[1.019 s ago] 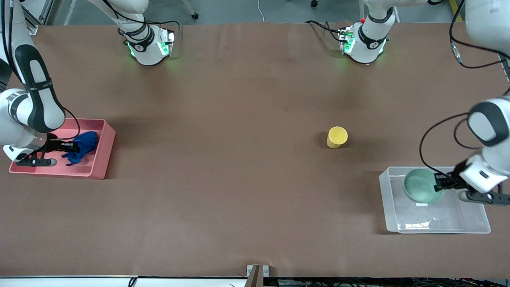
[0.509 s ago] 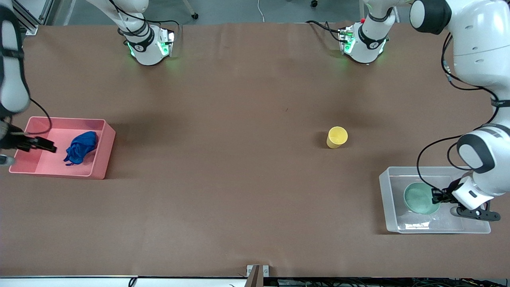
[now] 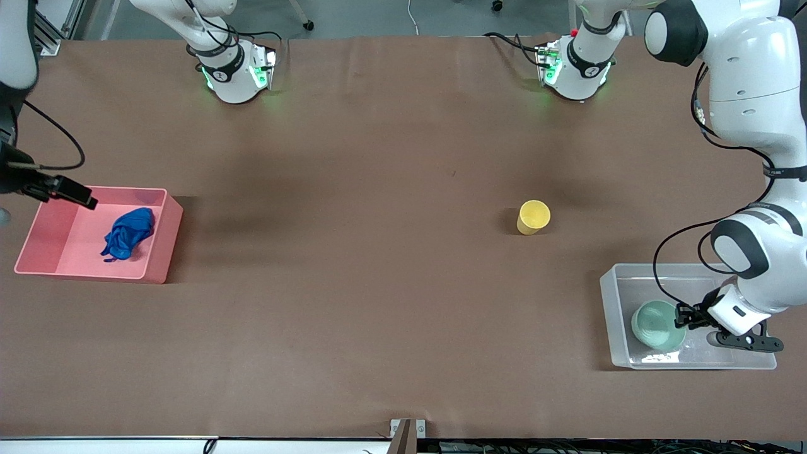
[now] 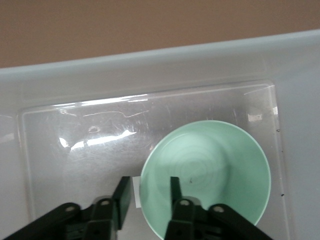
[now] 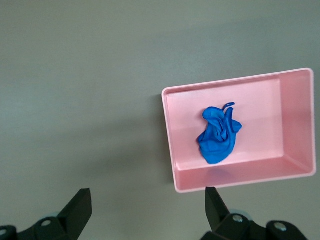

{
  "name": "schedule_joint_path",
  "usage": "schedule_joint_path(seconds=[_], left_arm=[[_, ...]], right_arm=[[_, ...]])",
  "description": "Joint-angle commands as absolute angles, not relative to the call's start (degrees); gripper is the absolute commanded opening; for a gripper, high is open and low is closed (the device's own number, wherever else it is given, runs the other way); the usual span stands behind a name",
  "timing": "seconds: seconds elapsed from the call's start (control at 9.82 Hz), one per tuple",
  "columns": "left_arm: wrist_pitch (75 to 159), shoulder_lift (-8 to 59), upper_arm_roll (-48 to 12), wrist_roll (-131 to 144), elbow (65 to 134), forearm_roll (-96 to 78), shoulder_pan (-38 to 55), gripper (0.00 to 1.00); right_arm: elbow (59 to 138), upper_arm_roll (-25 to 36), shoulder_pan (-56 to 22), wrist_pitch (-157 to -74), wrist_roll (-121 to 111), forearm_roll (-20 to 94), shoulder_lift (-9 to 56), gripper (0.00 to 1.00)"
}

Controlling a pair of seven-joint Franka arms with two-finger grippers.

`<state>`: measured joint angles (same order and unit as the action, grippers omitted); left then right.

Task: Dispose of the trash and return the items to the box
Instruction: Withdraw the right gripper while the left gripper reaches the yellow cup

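The blue cloth wad (image 3: pixel 128 233) lies in the pink bin (image 3: pixel 161 247); it also shows in the right wrist view (image 5: pixel 218 137). My right gripper (image 3: pixel 82 197) (image 5: pixel 147 200) is open, empty and raised, over the pink bin's rim farthest from the front camera. The mint-green bowl (image 3: pixel 656 325) (image 4: pixel 215 170) sits in the clear bin (image 3: pixel 608 296) (image 4: pixel 150 65). My left gripper (image 3: pixel 681 316) (image 4: pixel 148 185) is down in the bin, slightly open astride the bowl's rim, with one finger inside the bowl and one outside. The yellow cup (image 3: pixel 533 217) stands upright on the table, apart from both grippers.
The white sticker (image 4: pixel 136 191) on the clear bin's base shows beside the bowl. The two arm bases (image 3: pixel 234 69) (image 3: pixel 575 66) stand along the table's edge farthest from the front camera. The brown table (image 3: pixel 378 284) is bare between the two bins but for the yellow cup.
My right gripper let go of the cloth and rose away from the pink bin. My left gripper moved the bowl down into the clear bin, toward the front camera.
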<state>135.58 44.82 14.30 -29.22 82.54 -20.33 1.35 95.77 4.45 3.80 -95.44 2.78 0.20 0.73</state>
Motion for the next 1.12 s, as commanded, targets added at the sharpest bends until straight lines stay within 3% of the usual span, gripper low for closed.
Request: schedule_joint_path(seconds=[0.0,0.2,0.41,0.71,1.02], left_arm=[[131.3,38.1,14.3,-29.2,85.5,-20.8,1.6,0.85],[125.0,28.6,13.8,-27.7,91.2,-20.0,2.2,0.92],[124.9,17.6,8.0,-19.2,101.5,-13.7,2.0,0.99],[125.2,5.0,-1.1,-9.1,116.7,-5.6,1.9,0.99],[126.6,4.0,-8.3,-6.2,124.2,-4.8,2.1,0.99]], right_arm=[[86.7,5.2,4.2,-86.1,3.6,0.3,1.1,1.00],[86.9,5.3,4.9,-85.3,2.0,0.9,0.2,1.00],[86.9,5.0,4.6,-84.7,1.4,1.0,0.2,1.00],[86.9,4.7,4.2,-84.6,1.1,0.9,0.2,1.00],[87.2,4.7,2.1,-85.1,0.8,-0.2,-0.2,1.00]])
